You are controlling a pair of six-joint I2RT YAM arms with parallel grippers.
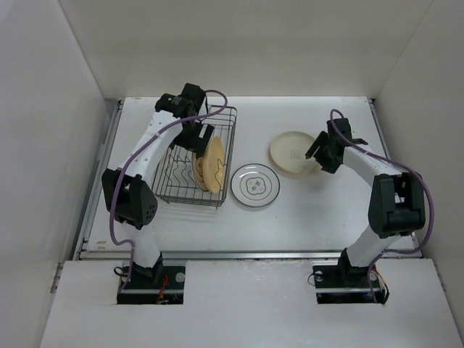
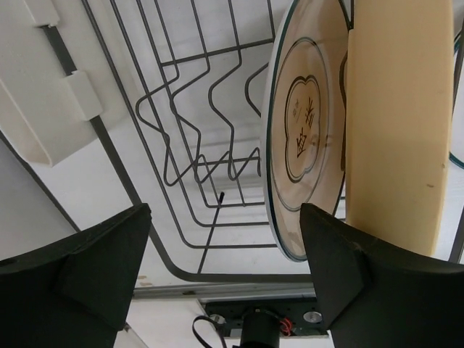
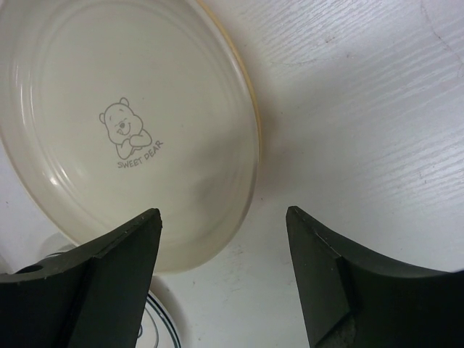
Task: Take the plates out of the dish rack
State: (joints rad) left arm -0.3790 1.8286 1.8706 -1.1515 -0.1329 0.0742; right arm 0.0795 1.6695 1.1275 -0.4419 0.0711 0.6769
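Overlapping upright plates (image 2: 304, 130), count unclear, dish rack (image 2: 239, 276) cropped

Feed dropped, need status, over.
Left gripper, right gripper: jaws open, empty. Plates upright in dish rack; white plate, tan plate flat on table. Nothing blocking.

1 dish rack (image 1: 174, 185) w/ 2 upright plates (image 1: 214, 165), 2 flat plates (image 1: 255, 185) on table (image 1: 326, 217), 2 arms (image 1: 145, 156)
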